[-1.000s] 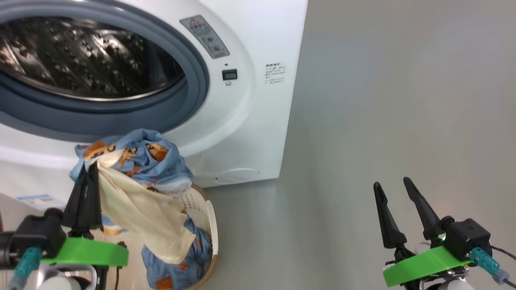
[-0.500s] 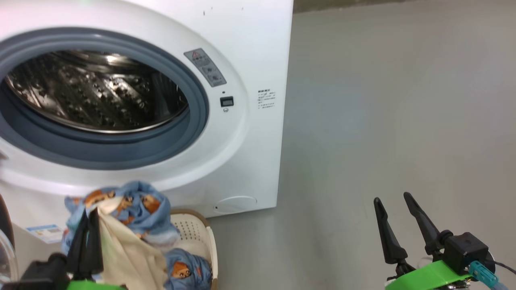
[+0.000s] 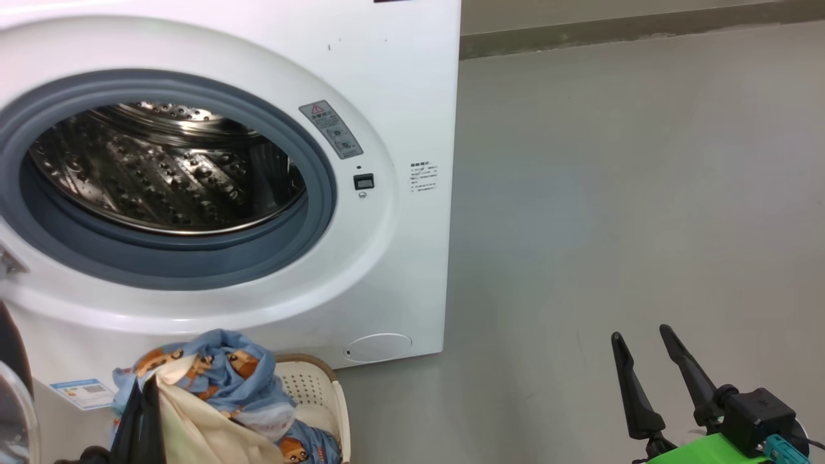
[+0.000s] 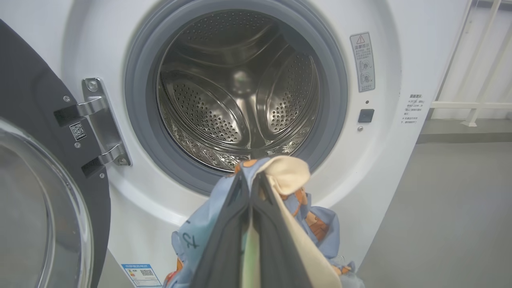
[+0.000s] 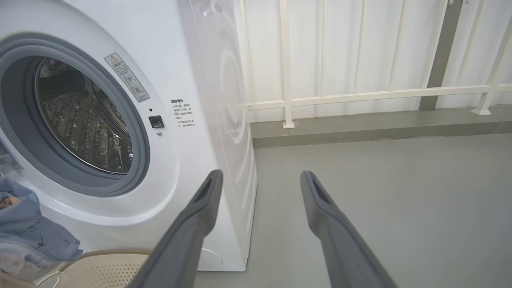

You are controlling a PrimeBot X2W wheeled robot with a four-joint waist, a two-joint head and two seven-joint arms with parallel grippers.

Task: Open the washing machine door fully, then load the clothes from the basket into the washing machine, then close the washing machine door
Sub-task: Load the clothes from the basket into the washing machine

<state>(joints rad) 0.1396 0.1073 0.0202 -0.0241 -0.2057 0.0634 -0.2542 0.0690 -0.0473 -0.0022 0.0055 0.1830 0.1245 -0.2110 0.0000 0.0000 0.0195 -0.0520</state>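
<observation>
**Loading the clothes: first bundle gripped, transfer to the drum pending**

**Head view.** The left fingers are closed on the clothes, pinching a fold of blue bear-print and cream fabric at their tips. The bundle hangs from the tips down into the basket, which sits just right of them. The washing machine stands ahead of the left fingers, with its drum above and beyond the tips. The washing machine door shows as a dark edge with glass, left of the left fingers. The right fingers are spread apart and hold nothing. Bare floor lies ahead of them.

**Left wrist view.** The left fingers are pressed together, with fabric draped over both sides of the tips. The drum mouth lies directly beyond and above the tips, and its visible part holds no garment. The door is swung out to the left of the fingers on its hinge, clear of the mouth.

**Right wrist view.** The parted right fingers point past the machine's front corner. The basket rim lies below and left of them.

**Step in hand (judgement).** Door opening looks complete and loading is under way.

**Next move (judgement).**
1. Raise the tips above the lower gasket lip.
2. Advance through the mouth.
3. Part the fingers once the bundle is well inside.

Trailing cloth must clear the basket rim and the gasket. Whether further garments lie loose in the basket cannot be told.
</observation>
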